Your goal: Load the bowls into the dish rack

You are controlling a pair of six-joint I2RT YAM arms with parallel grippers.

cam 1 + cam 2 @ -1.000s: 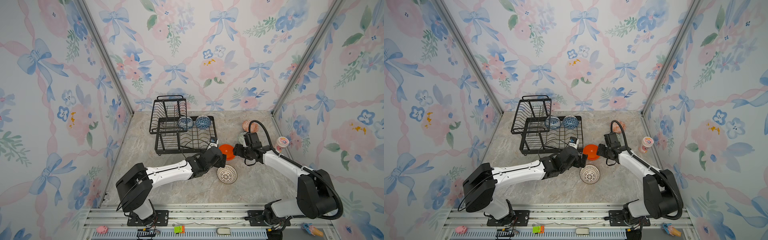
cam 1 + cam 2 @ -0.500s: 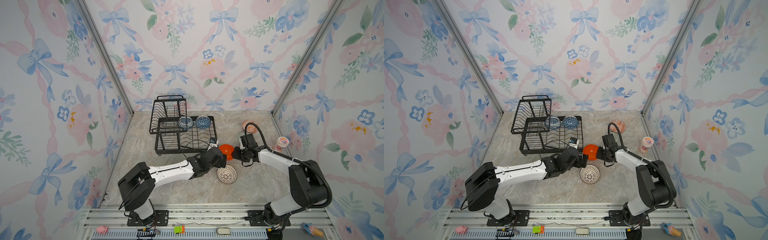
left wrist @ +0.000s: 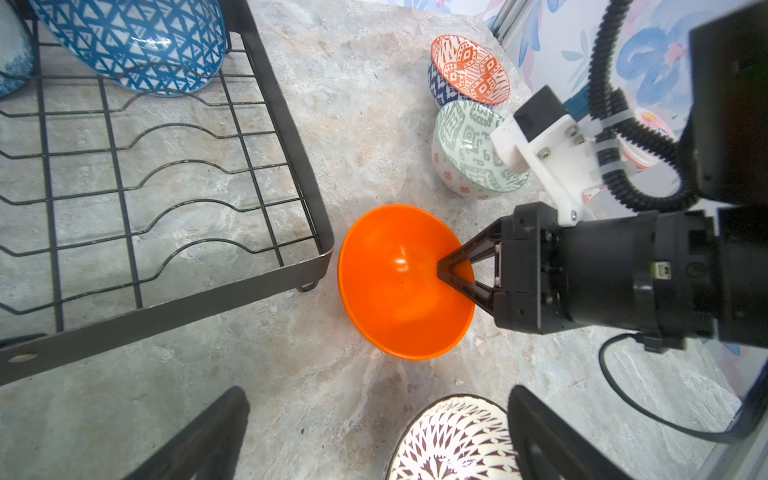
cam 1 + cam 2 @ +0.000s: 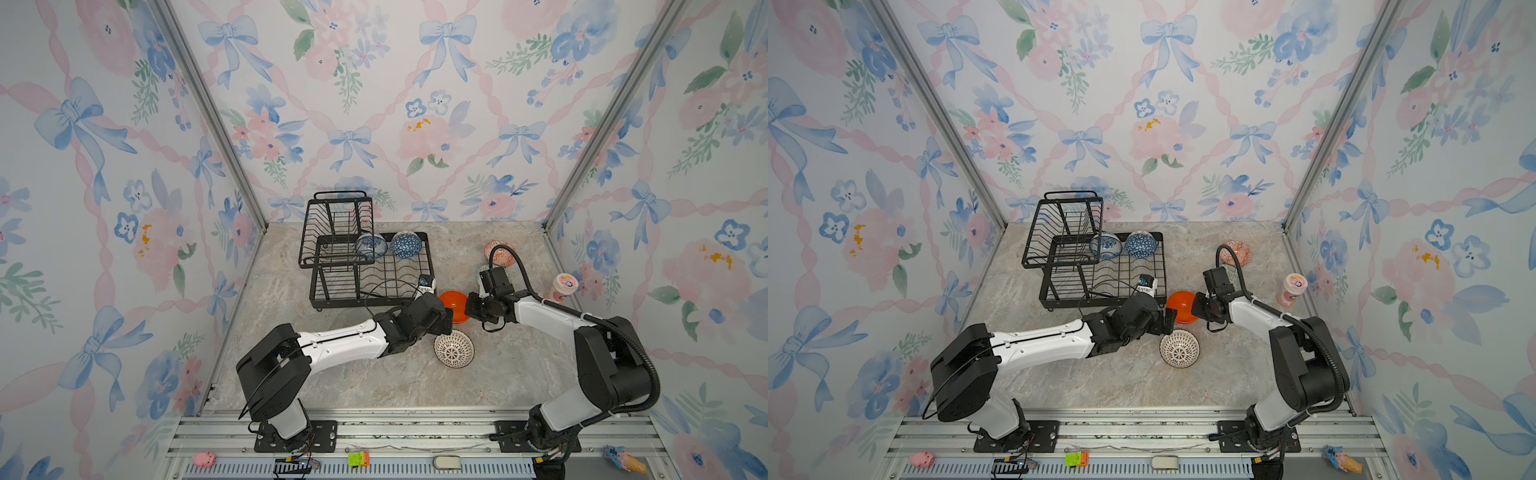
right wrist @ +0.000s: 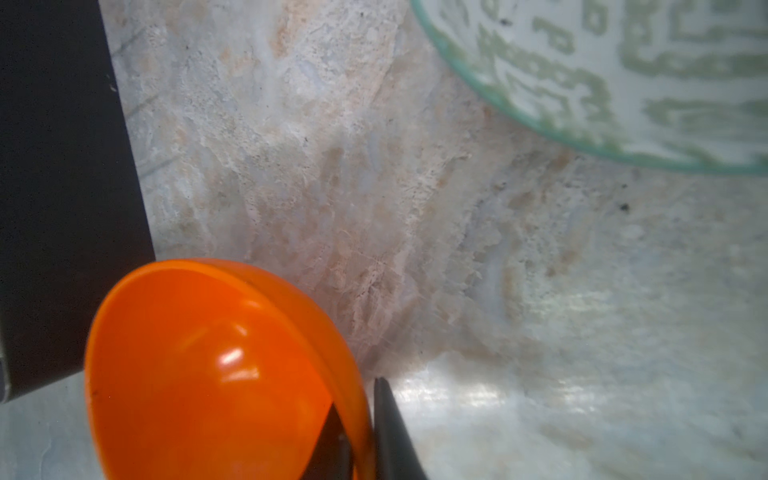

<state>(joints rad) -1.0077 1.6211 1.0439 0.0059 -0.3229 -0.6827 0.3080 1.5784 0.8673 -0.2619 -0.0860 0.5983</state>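
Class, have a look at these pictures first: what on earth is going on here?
A two-armed robot is loading bowls into a black dish rack. The right gripper is shut on the rim of the orange bowl, next to the rack. The left gripper hangs open close by, holding nothing. The blue floral bowl and blue geometric bowl are already in the rack; the white lined bowl, green patterned bowl and orange-white bowl wait on the table.

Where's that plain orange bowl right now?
In both top views the orange bowl is near the middle of the table, just off the front corner of the dish rack, its rim pinched by the right gripper.
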